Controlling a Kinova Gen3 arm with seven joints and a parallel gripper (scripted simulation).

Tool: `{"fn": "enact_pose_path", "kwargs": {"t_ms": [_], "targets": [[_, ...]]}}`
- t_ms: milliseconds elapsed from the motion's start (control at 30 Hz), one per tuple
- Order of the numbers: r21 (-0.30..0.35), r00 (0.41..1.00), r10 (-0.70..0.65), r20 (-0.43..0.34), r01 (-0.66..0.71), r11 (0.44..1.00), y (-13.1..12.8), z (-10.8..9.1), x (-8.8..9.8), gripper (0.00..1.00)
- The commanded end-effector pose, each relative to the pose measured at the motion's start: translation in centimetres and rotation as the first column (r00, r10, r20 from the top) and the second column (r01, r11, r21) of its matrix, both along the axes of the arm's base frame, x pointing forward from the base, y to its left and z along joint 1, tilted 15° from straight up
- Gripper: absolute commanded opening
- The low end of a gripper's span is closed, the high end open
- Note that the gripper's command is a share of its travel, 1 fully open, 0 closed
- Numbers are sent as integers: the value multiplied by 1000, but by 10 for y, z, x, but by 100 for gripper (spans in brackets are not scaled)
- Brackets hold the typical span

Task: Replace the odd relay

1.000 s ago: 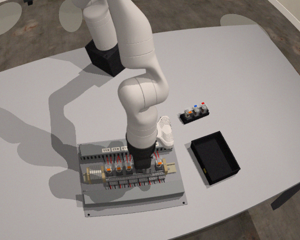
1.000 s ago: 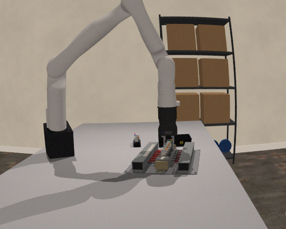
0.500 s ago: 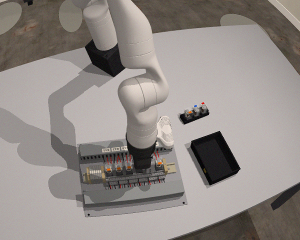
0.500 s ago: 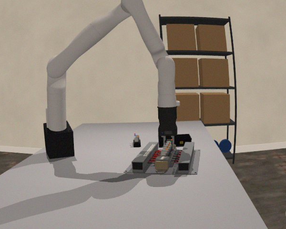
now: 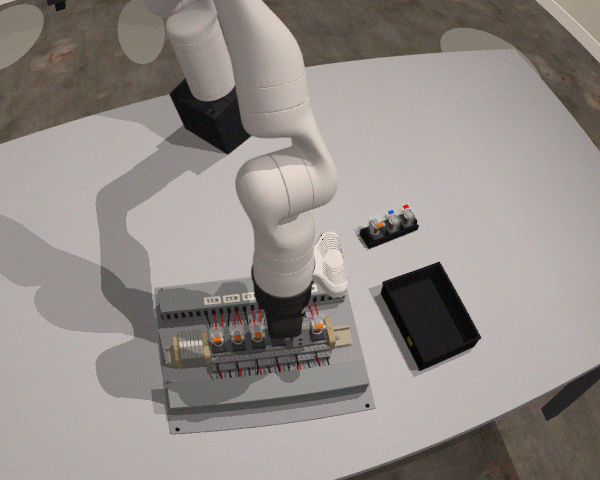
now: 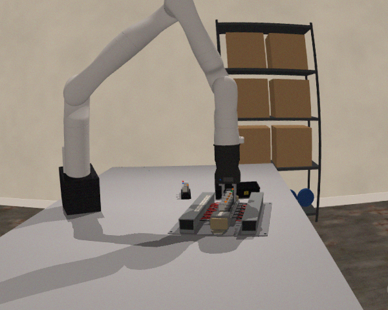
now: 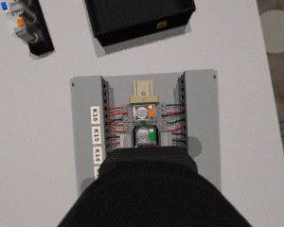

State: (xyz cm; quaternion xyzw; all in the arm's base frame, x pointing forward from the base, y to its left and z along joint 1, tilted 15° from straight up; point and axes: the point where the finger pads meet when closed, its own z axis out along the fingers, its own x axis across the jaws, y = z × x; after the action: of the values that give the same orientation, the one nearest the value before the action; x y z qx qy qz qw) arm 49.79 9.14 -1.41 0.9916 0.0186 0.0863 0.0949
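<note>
A row of relays sits in sockets on the grey panel (image 5: 261,351). Three (image 5: 237,336) to the left of my gripper and one (image 5: 317,325) to its right have orange buttons. My gripper (image 5: 282,339) stands straight down over the fifth socket and is shut on the relay with the green button (image 7: 145,136), which still looks seated in the row. The fingers themselves are hidden by the wrist body. The spare holder (image 5: 389,227) carries three relays with orange, blue and red buttons. The black tray (image 5: 429,314) is empty.
Grey wire ducts (image 7: 87,128) run along both sides of the relay row, with red wires between. A beige end block (image 5: 186,350) closes the row's left end. A shelf with cardboard boxes (image 6: 271,96) stands beyond the table.
</note>
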Motion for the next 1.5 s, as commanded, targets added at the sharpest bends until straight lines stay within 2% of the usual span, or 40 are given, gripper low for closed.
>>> {"fn": "enact_pose_path", "kwargs": {"t_ms": [0,1467], "targets": [[1,1000,0,2,0,1000,0,1,1,0],[1,1000,1,2,-1,1000,2,10,-1,0]]}}
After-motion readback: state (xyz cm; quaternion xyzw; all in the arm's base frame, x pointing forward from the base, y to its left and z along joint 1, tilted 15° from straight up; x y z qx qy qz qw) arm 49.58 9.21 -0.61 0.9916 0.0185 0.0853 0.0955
